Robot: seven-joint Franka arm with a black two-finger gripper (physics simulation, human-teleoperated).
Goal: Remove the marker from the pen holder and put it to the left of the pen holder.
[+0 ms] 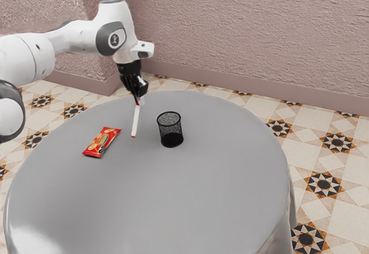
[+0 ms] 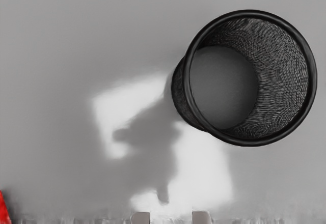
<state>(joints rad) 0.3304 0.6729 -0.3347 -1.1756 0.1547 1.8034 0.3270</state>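
The gripper (image 1: 140,99) is pinching the marker (image 1: 136,121) with 2 fingers (image 2: 201,217), near its upper end, presumably because it is dangling between pen holder (image 1: 178,130) and red packet (image 1: 102,142) for setting down.

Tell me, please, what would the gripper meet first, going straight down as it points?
Probably the table, met by the lower end of the marker the gripper holds; how near it is, I cannot tell.
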